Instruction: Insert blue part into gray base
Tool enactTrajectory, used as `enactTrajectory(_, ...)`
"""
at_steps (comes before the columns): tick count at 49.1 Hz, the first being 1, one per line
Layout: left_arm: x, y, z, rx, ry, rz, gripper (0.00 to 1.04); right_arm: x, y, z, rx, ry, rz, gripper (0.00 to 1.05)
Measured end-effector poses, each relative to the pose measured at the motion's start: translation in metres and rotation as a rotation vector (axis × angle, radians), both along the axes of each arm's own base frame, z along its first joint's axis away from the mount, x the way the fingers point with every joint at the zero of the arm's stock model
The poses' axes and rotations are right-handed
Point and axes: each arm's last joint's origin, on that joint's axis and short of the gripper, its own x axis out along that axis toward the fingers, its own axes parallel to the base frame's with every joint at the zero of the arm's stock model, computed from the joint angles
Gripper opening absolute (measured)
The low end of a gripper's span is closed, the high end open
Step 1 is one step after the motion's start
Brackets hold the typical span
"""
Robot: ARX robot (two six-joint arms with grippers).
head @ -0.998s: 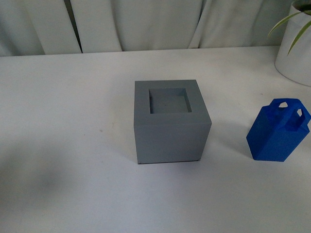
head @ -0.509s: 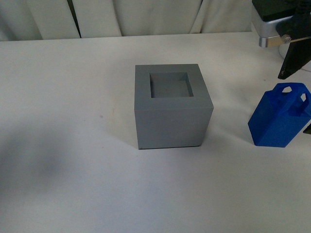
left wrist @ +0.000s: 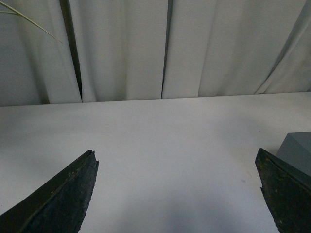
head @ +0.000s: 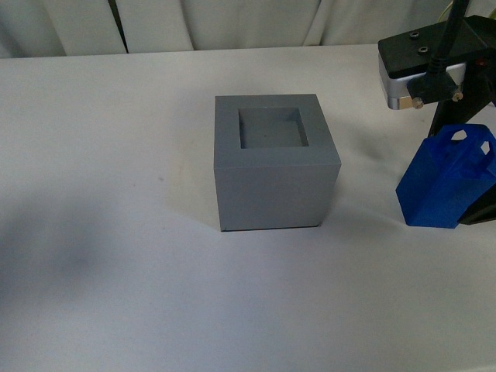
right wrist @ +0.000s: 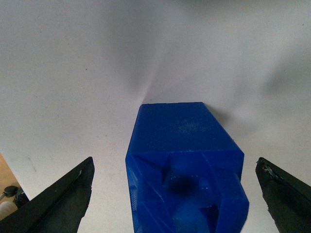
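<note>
On my left, the left gripper hangs with its jaws spread wide over bare table, with a corner of the gray base just showing beside one finger. The gray base sits mid-table with its square recess facing up and nothing in it. Well to its right, the blue part stands on the table, handles up. The right gripper is open, and the wrist view shows the blue part between its fingers with clear table on either side, no contact. Half a second ago that gripper was higher and farther right; it has dropped in around the part. Base and part haven't budged.
</note>
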Motion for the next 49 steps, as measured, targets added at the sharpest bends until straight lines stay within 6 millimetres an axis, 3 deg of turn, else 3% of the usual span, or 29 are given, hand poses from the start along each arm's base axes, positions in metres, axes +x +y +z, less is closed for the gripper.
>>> enactTrajectory(10, 0.0, 0.0, 0.0, 0.0, 0.0, 0.0, 0.99, -0.001, -0.002, 0.0, -0.005, 0.015, -0.004, 0.65)
enactTrajectory(18, 0.0, 0.0, 0.0, 0.0, 0.0, 0.0, 0.99, -0.003, -0.004, 0.001, -0.004, 0.039, -0.005, 0.47)
enactTrajectory(27, 0.0, 0.0, 0.0, 0.0, 0.0, 0.0, 0.99, 0.0, -0.003, 0.016, 0.022, 0.028, -0.003, 0.46)
enactTrajectory(34, 0.0, 0.0, 0.0, 0.0, 0.0, 0.0, 0.99, 0.004, 0.005, 0.049, 0.06, -0.027, 0.016, 0.46)
enactTrajectory(43, 0.0, 0.0, 0.0, 0.0, 0.0, 0.0, 0.99, 0.005, 0.034, 0.091, 0.114, -0.08, 0.086, 0.46)
enactTrajectory(49, 0.0, 0.0, 0.0, 0.0, 0.0, 0.0, 0.99, 0.004, 0.056, 0.107, 0.136, -0.102, 0.136, 0.46)
